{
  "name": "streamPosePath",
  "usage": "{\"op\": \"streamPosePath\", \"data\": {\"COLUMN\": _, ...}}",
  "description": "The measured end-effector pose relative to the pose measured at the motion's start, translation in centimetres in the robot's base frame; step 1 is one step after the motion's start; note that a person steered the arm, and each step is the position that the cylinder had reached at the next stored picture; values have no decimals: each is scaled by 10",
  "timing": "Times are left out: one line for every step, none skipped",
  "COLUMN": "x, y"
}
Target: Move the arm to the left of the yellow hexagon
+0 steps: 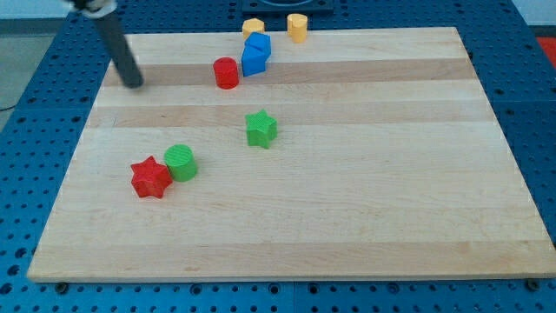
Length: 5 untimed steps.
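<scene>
Nearest the view's bottom, on the pale wooden worktop [365, 226], a red star-shaped block [150, 177] sits at the lower left, and a green round cylinder block [182, 163] touches it on its upper right side. Farther up and toward the middle stands a green star-shaped block [261, 129], alone and well apart from that pair. Beyond it, near the view's top, a red cylinder block [226, 73] stands upright, with a blue block [255, 54] of angular, irregular outline just beside it on the view's right; whether the two touch cannot be told. Right behind the blue block, at the far edge of the worktop, is the yellow hexagon block [253, 28], partly hidden by the blue one so that only its top face and upper sides show; it lies flat with its top face up, and no long axis or pointing direction can be made out from what shows. A second yellow block [297, 27], roundish in outline, stands near it to the view's right, also at the far edge. The dark rod leans in from the view's upper left corner, and my tip [135, 84] is moving low over the worktop well to the view's left of the red cylinder block, and to the left of and lower than the yellow hexagon block, clear of every block. The arm carries no end effector with jaws, only this rod.
</scene>
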<state>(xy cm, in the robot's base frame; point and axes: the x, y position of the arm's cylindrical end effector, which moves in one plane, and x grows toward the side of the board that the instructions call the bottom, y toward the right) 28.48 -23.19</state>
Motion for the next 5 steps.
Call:
{"op": "streamPosePath", "data": {"x": -65, "y": 47}}
{"op": "streamPosePath", "data": {"x": -81, "y": 88}}
{"op": "streamPosePath", "data": {"x": -85, "y": 97}}
{"op": "streamPosePath", "data": {"x": -92, "y": 98}}
{"op": "streamPosePath", "data": {"x": -93, "y": 100}}
